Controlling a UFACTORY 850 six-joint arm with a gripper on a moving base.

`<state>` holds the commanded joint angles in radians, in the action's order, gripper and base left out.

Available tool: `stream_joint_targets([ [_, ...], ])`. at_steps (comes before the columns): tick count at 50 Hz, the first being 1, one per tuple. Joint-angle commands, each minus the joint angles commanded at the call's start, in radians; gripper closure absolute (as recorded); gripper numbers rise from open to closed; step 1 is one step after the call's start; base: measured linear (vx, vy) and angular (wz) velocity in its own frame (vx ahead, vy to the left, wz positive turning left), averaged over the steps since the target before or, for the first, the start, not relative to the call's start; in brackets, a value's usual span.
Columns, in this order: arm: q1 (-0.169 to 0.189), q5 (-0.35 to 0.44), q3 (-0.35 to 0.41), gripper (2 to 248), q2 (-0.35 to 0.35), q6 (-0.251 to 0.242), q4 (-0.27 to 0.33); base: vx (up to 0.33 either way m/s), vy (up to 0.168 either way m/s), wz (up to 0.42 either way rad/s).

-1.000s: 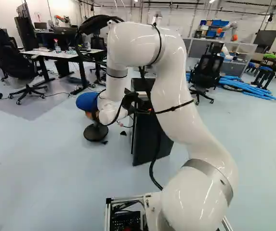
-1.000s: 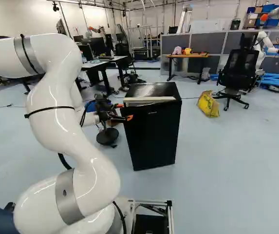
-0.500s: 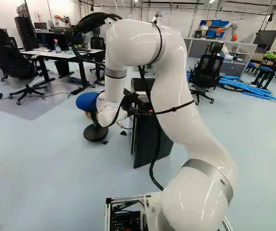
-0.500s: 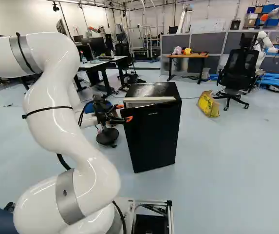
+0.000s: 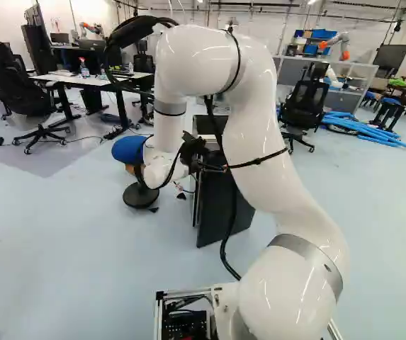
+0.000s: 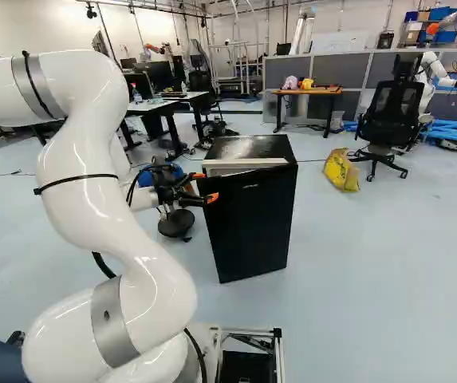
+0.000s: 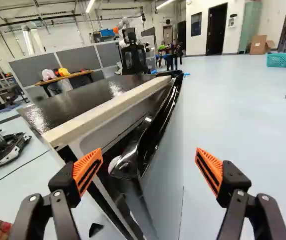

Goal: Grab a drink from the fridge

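Gripper (image 6: 206,187) released: fingers spread wide, orange pads (image 7: 86,170) facing each other, nothing grasped. It hangs by the upper left edge of the black fridge (image 6: 250,219), seen in the right base view. Wrist view: glossy dark handle (image 7: 132,159) ahead and between the fingers, nearer one of them; that finger overlaps the fridge edge in view, contact cannot be told; the other has floor behind it. Cream strip (image 6: 244,163) runs along the fridge's top edge. Fridge stands upright on the floor, ahead of the arm (image 6: 84,191). Drink hidden; cannot tell where.

Blue-seated stool (image 5: 127,150) left of the fridge. Yellow bag (image 6: 342,170) on floor, right and farther off; office chair (image 6: 395,112) beyond it. Far side: wooden bench (image 6: 320,92) before grey partitions (image 6: 344,69).
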<state>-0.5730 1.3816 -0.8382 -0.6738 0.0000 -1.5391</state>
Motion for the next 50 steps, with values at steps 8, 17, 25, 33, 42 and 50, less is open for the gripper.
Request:
stream_joint_targets([
  [8, -0.006, 0.000, 0.015, 3, 0.007, 0.000, -0.027, 0.000, 0.000, 0.000],
  [17, -0.012, 0.005, 0.033, 3, 0.015, 0.000, -0.058, 0.000, 0.000, 0.000],
  [25, -0.018, 0.011, 0.048, 3, 0.022, 0.000, -0.086, 0.000, 0.000, 0.000],
  [33, -0.025, 0.017, 0.065, 3, 0.029, 0.000, -0.113, 0.000, 0.000, 0.000],
  [42, -0.033, 0.024, 0.083, 3, 0.037, 0.000, -0.146, 0.000, 0.000, 0.000],
  [50, -0.040, 0.031, 0.100, 3, 0.043, 0.000, -0.177, 0.000, 0.000, 0.000],
])
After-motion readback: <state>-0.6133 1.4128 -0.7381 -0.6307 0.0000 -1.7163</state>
